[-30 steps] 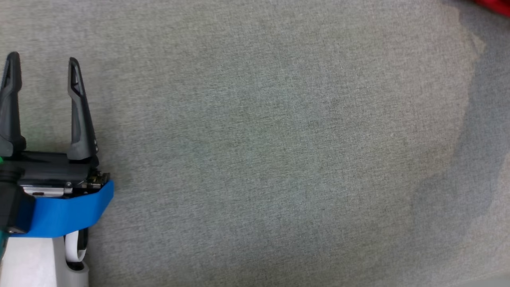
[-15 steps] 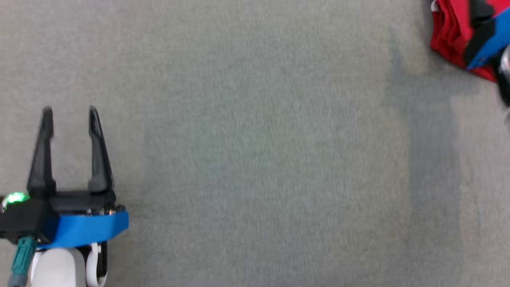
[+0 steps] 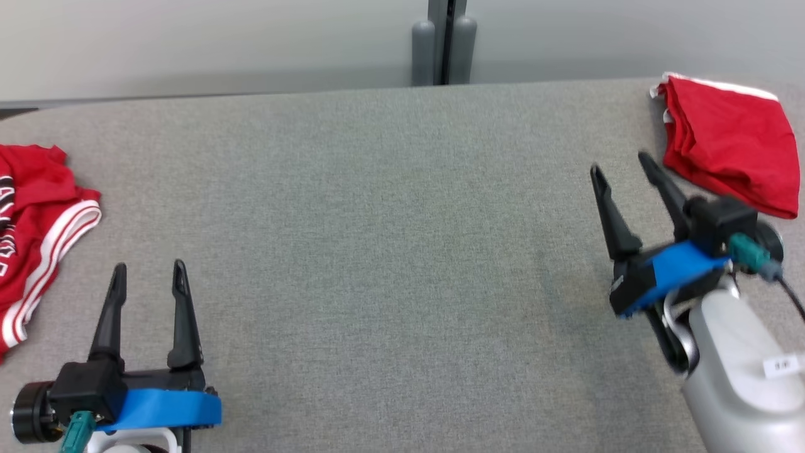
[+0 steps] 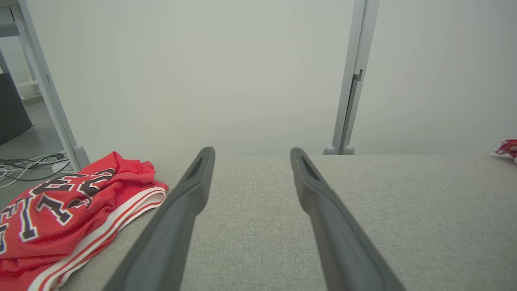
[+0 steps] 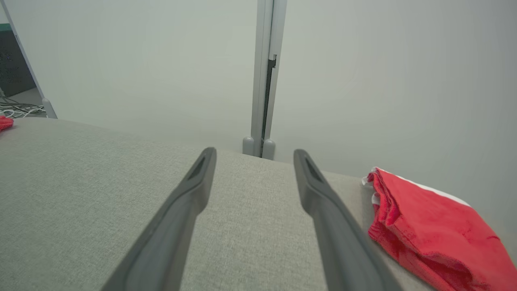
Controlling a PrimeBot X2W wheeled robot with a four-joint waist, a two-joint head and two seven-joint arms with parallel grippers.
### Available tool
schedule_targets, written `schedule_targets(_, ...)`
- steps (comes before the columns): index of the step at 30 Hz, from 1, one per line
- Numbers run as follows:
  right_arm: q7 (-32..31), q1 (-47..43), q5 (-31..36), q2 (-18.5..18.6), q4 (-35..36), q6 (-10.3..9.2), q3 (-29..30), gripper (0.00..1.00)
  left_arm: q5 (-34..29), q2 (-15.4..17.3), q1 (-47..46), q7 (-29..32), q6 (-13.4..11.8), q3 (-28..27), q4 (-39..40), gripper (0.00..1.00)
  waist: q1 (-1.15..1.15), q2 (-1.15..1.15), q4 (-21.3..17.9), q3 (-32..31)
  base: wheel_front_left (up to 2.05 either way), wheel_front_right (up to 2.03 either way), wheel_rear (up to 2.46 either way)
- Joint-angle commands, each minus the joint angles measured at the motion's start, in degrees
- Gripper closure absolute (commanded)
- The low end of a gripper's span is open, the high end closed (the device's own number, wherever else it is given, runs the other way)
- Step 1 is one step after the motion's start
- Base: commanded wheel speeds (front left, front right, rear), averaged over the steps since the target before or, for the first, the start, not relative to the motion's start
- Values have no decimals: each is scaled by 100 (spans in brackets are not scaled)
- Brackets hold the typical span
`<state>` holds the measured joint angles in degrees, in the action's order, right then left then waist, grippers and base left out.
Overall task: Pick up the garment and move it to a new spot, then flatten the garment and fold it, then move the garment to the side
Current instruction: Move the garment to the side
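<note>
left gripper (image 3: 149, 265): released on my feed. The fingers are spread with nothing between them and point at the far edge of the grey surface (image 3: 390, 220). The tips don't touch the fabric but sit well above it.

right gripper (image 3: 619, 162): same deal, fingers apart and empty. In the head view this one is angled, so the tips lean up and a bit left.

folded red garment (image 3: 729, 148): this is the task piece. It lies folded flat on the surface, just past the right fingers and off to their right, near them but not touching. There's white trim along its far edge, and the stacked layers show on the side nearest the fingertips. In the right wrist view it sits right of the right-hand finger.

crumpled red jersey (image 3: 38, 214): bunched up to the left of the left fingers, a little ahead of the tips and apart from them. It has dark lettering and white stripes along the hem.

post (image 3: 443, 41): a grey upright beyond the far edge, ahead of the stretch between my two sets of fingers, with a pale wall behind it.

cables (image 4: 24, 165): on the floor past the jersey, far left of the left fingers in that wrist view.
</note>
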<state>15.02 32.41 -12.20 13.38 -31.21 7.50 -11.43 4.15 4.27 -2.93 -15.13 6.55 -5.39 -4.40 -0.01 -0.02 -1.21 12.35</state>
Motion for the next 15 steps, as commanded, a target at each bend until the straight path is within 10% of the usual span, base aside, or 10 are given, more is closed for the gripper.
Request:
schedule_targets(1, 22, -211, -15, -11, 82, 0, 66, 0, 25, -12, 59, -3, 15, -37, -52, 0, 1, 2, -11, -73, 0, 0, 0)
schedule_targets(15, 21, -2309, -75, -549, 1097, 0, 669, 0, 74, -88, 511, -3, 57, -71, -601, 0, 1, 2, -26, -744, 0, 0, 0)
